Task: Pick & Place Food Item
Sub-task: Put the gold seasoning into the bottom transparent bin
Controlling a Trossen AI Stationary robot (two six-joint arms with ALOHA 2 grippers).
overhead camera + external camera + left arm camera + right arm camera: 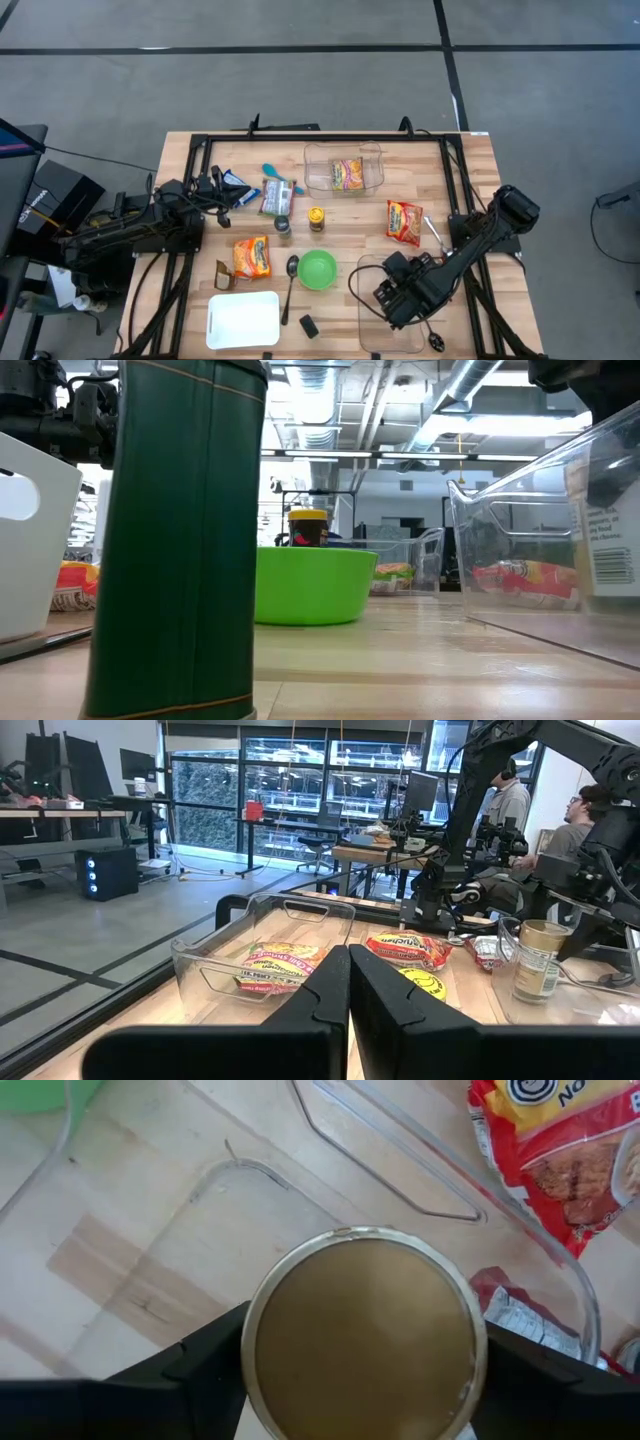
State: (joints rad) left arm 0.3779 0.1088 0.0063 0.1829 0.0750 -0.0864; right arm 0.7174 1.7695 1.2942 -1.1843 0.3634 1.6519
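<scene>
The right tool (362, 1380) clamps an upright gold-ended metal can (362, 1330) directly above the clear plastic bin (372, 300) near the bench's front-right corner

Four cameras: one overhead, one at table level, one on each wrist.

The high view looks straight down on the whole table (330, 225). The low view looks level across it, close behind a green can (180, 530). High and low views share the green bowl (317, 268); the right wrist camera looks down closely onto a can lid (362, 1335).
</scene>
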